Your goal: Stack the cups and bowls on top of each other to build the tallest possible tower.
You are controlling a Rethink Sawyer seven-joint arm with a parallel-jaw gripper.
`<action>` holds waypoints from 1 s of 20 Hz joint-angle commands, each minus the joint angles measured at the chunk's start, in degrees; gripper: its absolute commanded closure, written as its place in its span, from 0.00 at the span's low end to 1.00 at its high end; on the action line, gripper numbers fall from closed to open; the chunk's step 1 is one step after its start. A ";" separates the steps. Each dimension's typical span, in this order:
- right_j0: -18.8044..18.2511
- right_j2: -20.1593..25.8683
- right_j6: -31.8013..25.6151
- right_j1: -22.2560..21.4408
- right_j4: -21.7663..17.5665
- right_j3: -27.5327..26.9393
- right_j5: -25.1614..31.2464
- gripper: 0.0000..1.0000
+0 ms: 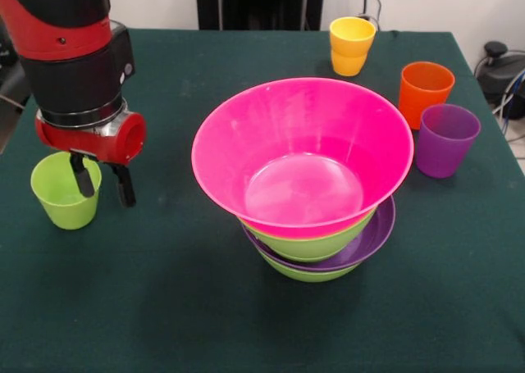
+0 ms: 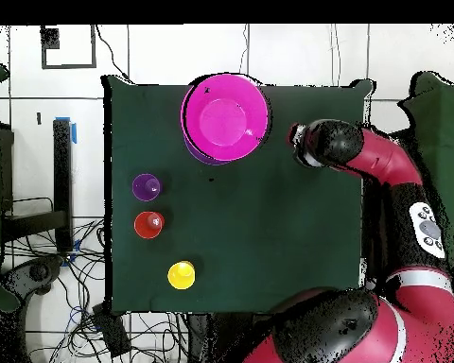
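The red and black arm point(image 1: 70, 53) comes straight down over the left side of the table point(image 1: 164, 307) in the front view. Its wrist points down. The gripper point(image 1: 102, 184) hangs right at the green cup point(image 1: 66, 188). The jaws are open. One black finger point(image 1: 82, 176) is inside the cup's mouth and the other is outside, just past its rim. They are not squeezing the cup wall. The cup stands upright on the table.

The tower point(image 1: 316, 225) sits in the middle of the table. The big pink bowl point(image 1: 302, 152) is on top. Under it is a green bowl point(image 1: 316, 246), then the wide purple bowl point(image 1: 377, 234), then another green bowl point(image 1: 308, 273) at the bottom.

Three more cups stand upright to the right of the tower, well apart from the gripper. The yellow cup point(image 1: 351, 45) is at the back. The orange cup point(image 1: 424, 90) and the purple cup point(image 1: 445, 139) stand just beside each other.

From above, the arm point(image 2: 382, 161) bends across the table edge, and its end hides the green cup.
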 commanded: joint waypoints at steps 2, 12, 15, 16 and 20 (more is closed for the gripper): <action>-1.49 3.40 -6.71 4.82 -4.75 1.47 -4.19 0.00; -1.51 2.62 -8.04 2.05 -4.24 1.21 -0.04 0.00; -1.77 2.35 -8.76 -0.51 -3.86 1.95 2.61 0.00; -1.80 2.31 -9.01 -1.07 -3.75 1.84 3.51 0.00; -2.08 2.36 -9.70 -2.62 -3.57 2.00 5.95 0.00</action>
